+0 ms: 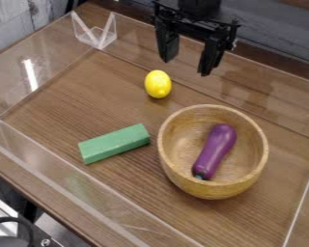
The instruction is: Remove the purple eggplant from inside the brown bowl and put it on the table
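The purple eggplant (214, 151) lies inside the brown bowl (181, 171) at the front right of the table (80, 106), its teal stem end toward the near rim. My gripper (187, 56) hangs open above the back of the table, well behind the bowl and apart from it. Its black fingers (162, 44) point down with nothing between them.
A yellow lemon (157, 84) sits just left of and below the gripper. A green block (115, 143) lies left of the bowl. Low clear acrylic walls (96, 31) border the table on all sides.
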You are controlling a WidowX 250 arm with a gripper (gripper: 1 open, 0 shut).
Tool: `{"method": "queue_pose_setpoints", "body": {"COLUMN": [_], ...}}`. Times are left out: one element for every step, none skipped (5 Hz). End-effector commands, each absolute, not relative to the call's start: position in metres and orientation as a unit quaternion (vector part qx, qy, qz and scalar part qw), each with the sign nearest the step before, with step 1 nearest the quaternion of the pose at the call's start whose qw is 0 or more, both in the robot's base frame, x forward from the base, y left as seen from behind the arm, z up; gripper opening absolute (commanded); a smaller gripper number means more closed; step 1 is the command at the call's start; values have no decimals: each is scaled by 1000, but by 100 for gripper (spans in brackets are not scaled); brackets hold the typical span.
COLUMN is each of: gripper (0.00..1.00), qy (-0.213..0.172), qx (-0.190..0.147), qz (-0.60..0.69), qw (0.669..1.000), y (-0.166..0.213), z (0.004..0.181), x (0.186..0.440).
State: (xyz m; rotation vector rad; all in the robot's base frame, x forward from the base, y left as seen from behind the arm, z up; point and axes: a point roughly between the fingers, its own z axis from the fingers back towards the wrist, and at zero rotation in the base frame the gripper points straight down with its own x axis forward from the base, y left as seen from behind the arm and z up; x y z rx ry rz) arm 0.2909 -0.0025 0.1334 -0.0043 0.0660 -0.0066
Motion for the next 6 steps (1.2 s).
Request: {"method": "queue_pose_setpoints", "body": {"gripper": [100, 100, 100, 100, 100, 100], "qy": [45, 53, 53, 51, 47, 43], "qx": [-3, -9, -14, -17, -18, -19], "qz": [-4, -25, -39, -45, -46, -46], "qw": [999, 998, 998, 998, 998, 998], "y": [-4, -16, -26, -35, -41, -46], "z": [125, 110, 97, 88, 79, 74], "x": [287, 266, 252, 244, 242, 243]}}
